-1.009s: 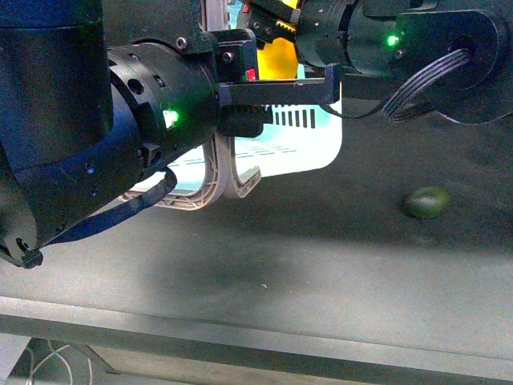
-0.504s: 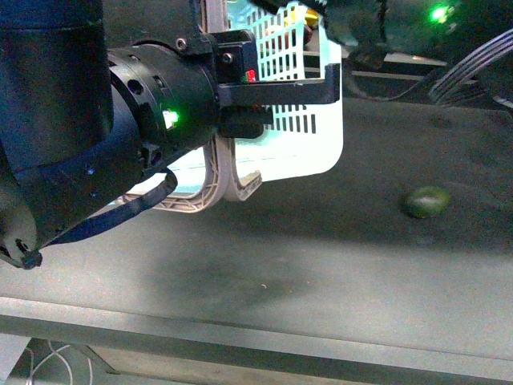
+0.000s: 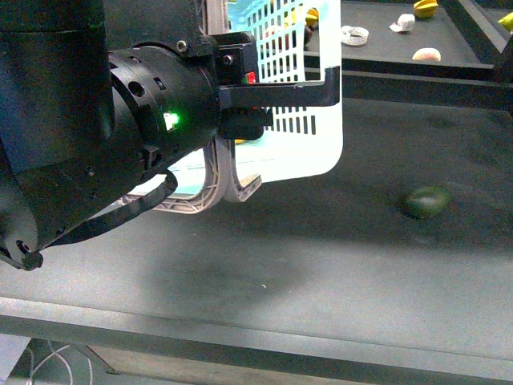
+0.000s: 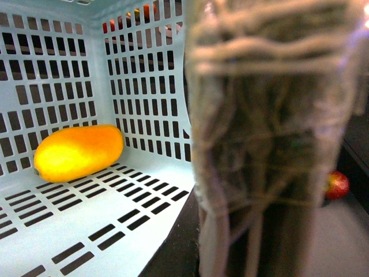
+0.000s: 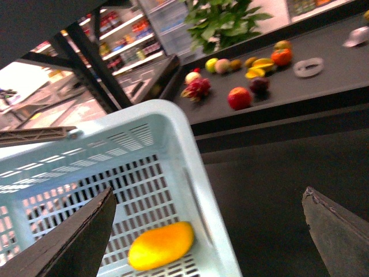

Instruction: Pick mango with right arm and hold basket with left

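**Mango in the basket, right gripper open away to the right of it**

Through the right wrist view I see the right gripper (image 5: 207, 199) spread wide with nothing between its fingers. It is away to the right of the basket (image 5: 173, 138). The mango (image 5: 161, 245) lies on the basket's slotted floor, close against a wall near a corner. In the front view the left gripper (image 3: 332, 83) reaches along the outside of the basket's slotted side, near the rim. I cannot tell whether it is clamped on it. The grey handles (image 3: 234, 181) hang at the basket's near edge. A dark green fruit (image 3: 426, 201) sits on the table (image 3: 321, 265), well apart from the basket.
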